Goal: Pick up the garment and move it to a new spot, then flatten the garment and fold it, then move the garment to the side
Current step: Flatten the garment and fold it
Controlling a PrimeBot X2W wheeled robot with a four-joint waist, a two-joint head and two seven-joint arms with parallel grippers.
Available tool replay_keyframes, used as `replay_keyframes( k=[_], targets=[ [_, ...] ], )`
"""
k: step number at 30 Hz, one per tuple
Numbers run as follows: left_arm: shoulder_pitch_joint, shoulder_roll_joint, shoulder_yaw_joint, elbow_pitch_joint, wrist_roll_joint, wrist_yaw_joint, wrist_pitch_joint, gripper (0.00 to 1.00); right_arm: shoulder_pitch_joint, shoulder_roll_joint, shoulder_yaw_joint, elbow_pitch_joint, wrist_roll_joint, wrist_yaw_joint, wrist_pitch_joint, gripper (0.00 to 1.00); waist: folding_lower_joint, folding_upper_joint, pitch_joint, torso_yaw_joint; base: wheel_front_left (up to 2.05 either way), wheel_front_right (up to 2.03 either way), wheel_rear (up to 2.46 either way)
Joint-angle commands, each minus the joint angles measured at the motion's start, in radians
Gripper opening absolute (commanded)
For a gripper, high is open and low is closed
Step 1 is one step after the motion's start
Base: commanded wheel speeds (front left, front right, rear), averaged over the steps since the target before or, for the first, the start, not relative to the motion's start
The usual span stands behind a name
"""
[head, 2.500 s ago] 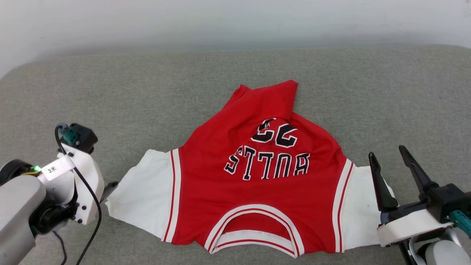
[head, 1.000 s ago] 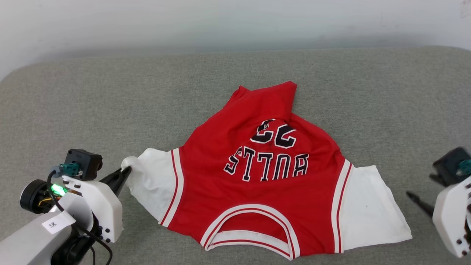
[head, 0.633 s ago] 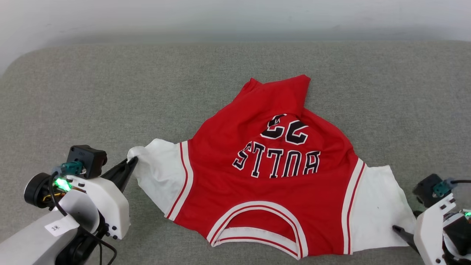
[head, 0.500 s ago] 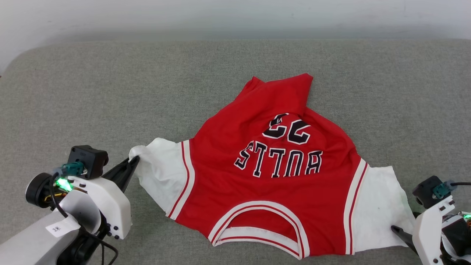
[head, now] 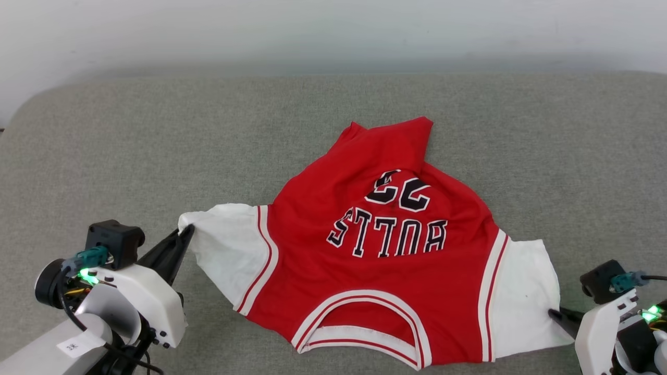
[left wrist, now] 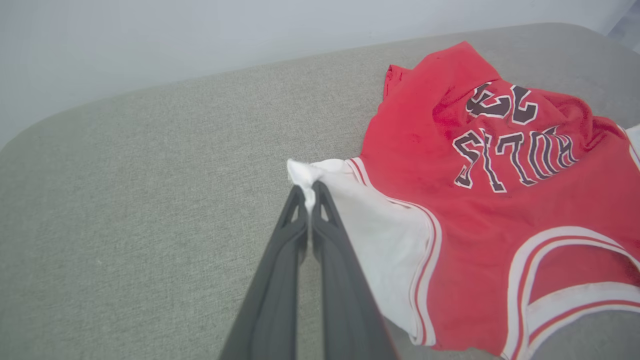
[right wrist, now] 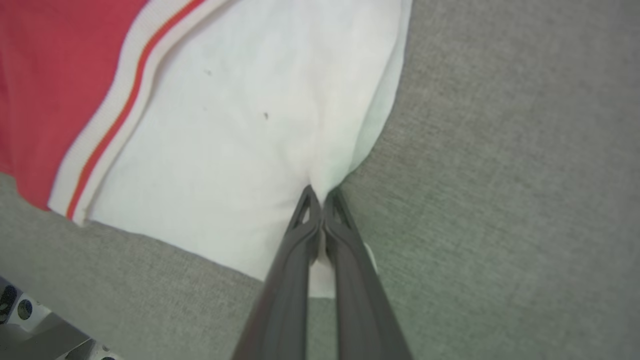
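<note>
The garment (head: 375,260), a red jersey T-shirt with white sleeves and black lettering facing up, lies spread on the grey cushion, collar toward me and hem bunched at the far side. My left gripper (head: 186,232) is shut on the tip of the left white sleeve (left wrist: 305,177), which is pinched between the fingers (left wrist: 280,260) in the left wrist view. At the lower right, my right gripper (head: 552,314) is shut on the edge of the right white sleeve (right wrist: 240,130); in the right wrist view the cloth puckers at the closed fingertips (right wrist: 320,197).
The grey fabric cushion (head: 156,140) stretches wide around the shirt, with a pale wall (head: 333,31) behind it. The cushion's rounded left corner (head: 31,104) is near my left arm (head: 120,291).
My right gripper has closed on the right sleeve's edge; earlier it stood open beside it. The left gripper has also closed on the left sleeve. The camera has shifted slightly.
</note>
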Motion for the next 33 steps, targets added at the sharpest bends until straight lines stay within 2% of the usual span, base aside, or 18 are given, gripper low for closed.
replay_keyframes(
  k=[1, 10, 16, 23, 28, 33],
  targets=[
    [0.011, 0.002, 0.007, -0.008, -0.001, 0.005, -0.014, 0.00, 0.006, 0.008, -0.007, 0.003, -0.001, -0.001, -0.019, 0.00, 0.0000, 0.0000, -0.017, -0.007, 0.00, 0.00, 0.00],
    [-0.018, 0.027, 0.078, -0.133, 0.013, 0.036, -0.102, 0.00, 0.007, 0.002, -0.179, -0.149, -0.001, -0.001, -0.145, 0.00, 0.0000, 0.0000, -0.062, -0.019, 0.00, 0.00, 0.00],
    [-0.117, 0.031, 0.151, -0.233, 0.059, 0.043, -0.133, 0.00, -0.020, 0.019, -0.333, -0.303, -0.017, -0.001, -0.159, 0.00, 0.0000, 0.0000, -0.073, -0.023, 0.00, 0.00, 0.00],
    [-0.283, 0.015, 0.205, -0.300, 0.135, 0.036, -0.131, 0.00, -0.115, 0.078, -0.493, -0.471, -0.056, -0.001, -0.156, 0.00, 0.0000, 0.0000, -0.060, -0.033, 0.00, 0.00, 0.00],
    [-0.410, -0.011, 0.219, -0.299, 0.179, 0.026, -0.102, 0.00, -0.210, 0.128, -0.556, -0.542, -0.083, -0.001, -0.158, 0.00, 0.0000, 0.0000, -0.039, -0.039, 0.00, 0.00, 0.00],
    [-0.531, -0.037, 0.219, -0.273, 0.221, 0.012, -0.062, 0.00, -0.324, 0.161, -0.571, -0.551, -0.132, -0.001, -0.167, 0.00, 0.0000, 0.0000, -0.005, -0.047, 0.00, 0.00, 0.00]
  ],
)
